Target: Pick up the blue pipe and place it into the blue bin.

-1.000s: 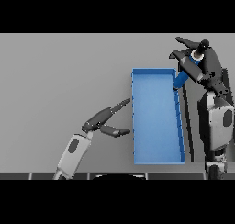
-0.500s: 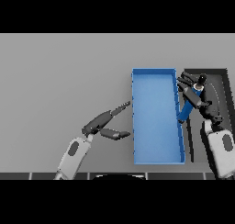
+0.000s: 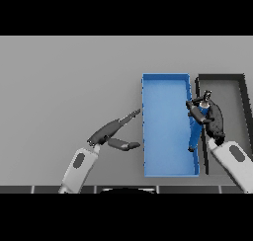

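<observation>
While gripped by right hand (image 3: 211,119) fingers, blue pipe (image 3: 195,132) over blue bin (image 3: 165,158)

Grey table (image 3: 64,82) carries the blue bin (image 3: 168,171); just beyond its right wall, a dark tray (image 3: 243,84).

Left arm entered from lower left edge, forearm angled up and right. Left hand (image 3: 114,134) low over bench, fingers straight, pointing right and up, thumb spread apart below them, holding nothing. Right arm entered from lower right corner, forearm angled up and left. Right hand (image 3: 209,117) dark, fingers curled around blue pipe (image 3: 196,130).
</observation>
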`<state>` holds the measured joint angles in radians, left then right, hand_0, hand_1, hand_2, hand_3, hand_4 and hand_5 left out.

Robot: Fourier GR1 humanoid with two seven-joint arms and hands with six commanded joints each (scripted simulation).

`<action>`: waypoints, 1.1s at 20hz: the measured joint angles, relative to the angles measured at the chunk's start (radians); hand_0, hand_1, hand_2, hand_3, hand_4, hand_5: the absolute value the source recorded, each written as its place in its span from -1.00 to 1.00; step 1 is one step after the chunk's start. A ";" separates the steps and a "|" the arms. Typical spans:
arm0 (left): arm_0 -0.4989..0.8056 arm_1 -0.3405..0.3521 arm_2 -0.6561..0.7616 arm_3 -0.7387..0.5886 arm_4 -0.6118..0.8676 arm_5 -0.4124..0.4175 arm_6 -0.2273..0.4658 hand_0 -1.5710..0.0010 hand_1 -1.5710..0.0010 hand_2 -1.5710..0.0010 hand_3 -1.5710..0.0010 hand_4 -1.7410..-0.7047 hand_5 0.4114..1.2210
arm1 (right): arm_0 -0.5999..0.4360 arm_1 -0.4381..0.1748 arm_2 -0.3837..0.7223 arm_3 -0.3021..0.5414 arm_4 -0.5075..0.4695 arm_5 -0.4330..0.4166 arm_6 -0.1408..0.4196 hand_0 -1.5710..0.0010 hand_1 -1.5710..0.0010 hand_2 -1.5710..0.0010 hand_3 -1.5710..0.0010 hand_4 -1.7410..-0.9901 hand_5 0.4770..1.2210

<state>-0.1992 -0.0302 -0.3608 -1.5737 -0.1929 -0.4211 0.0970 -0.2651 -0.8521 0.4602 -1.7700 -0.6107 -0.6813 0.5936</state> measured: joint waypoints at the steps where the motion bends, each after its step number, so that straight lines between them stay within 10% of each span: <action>1: 0.002 0.009 0.007 -0.002 0.003 -0.001 0.001 1.00 1.00 1.00 1.00 0.67 -0.97 | -0.016 -0.044 0.039 0.003 -0.043 -0.015 0.013 0.05 0.13 0.13 0.49 -0.13 1.00; 8: 0.005 0.002 0.001 -0.014 0.007 -0.002 0.030 1.00 1.00 1.00 1.00 0.65 -0.96 | -0.217 -0.217 0.366 0.072 -0.210 0.081 0.014 0.80 0.82 0.82 0.89 0.75 0.23; 22: 0.012 0.000 -0.009 -0.020 -0.007 0.006 0.019 1.00 1.00 1.00 1.00 0.65 -0.95 | -0.368 -0.269 0.591 0.116 -0.287 0.101 0.016 0.99 0.99 0.99 1.00 0.91 -0.51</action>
<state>-0.1873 -0.0306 -0.3694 -1.5935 -0.1995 -0.4153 0.1164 -0.6331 -1.1209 1.0511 -1.6544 -0.8982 -0.5798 0.6099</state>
